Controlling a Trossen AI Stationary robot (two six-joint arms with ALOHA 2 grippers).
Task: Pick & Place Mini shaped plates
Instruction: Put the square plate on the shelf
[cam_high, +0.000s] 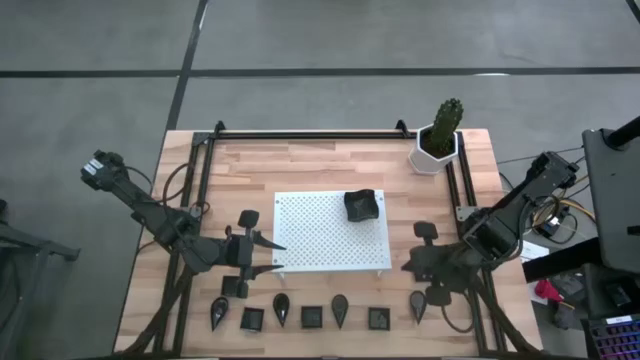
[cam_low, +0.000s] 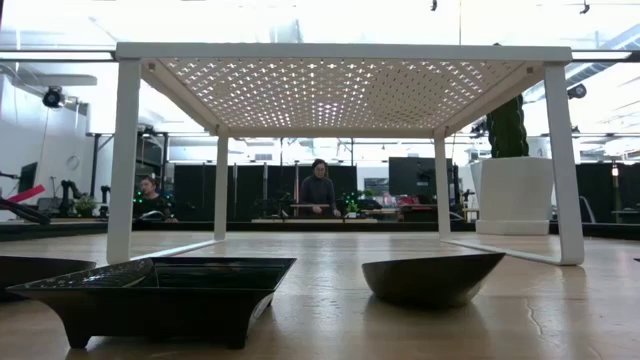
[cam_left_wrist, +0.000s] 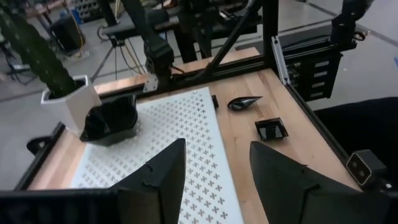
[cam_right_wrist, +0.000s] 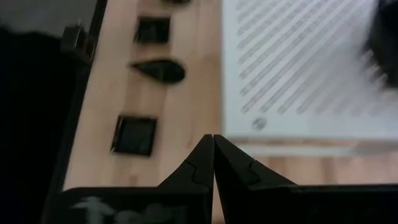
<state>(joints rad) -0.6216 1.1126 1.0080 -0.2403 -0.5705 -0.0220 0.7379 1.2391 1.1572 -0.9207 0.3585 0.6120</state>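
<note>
Several mini shaped plates, small black square and teardrop dishes, stand in a row (cam_high: 312, 317) along the table's near edge; two of them show close up in the low view, a square one (cam_low: 160, 290) and a rounded one (cam_low: 430, 278). One more square black dish (cam_high: 361, 205) sits on the white perforated board (cam_high: 320, 240), near its far right corner. My left gripper (cam_high: 275, 256) hovers open at the board's near left corner (cam_left_wrist: 216, 149). My right gripper (cam_high: 408, 264) is shut, just right of the board's near right corner (cam_right_wrist: 213, 138), above bare wood.
A white hexagonal pot with a cactus (cam_high: 438, 140) stands at the table's far right corner. The board rests on four legs (cam_low: 123, 160), raised above the wooden table (cam_high: 250, 170). A black frame rail (cam_high: 300, 134) runs along the table edges. People sit in the room beyond (cam_low: 320, 190).
</note>
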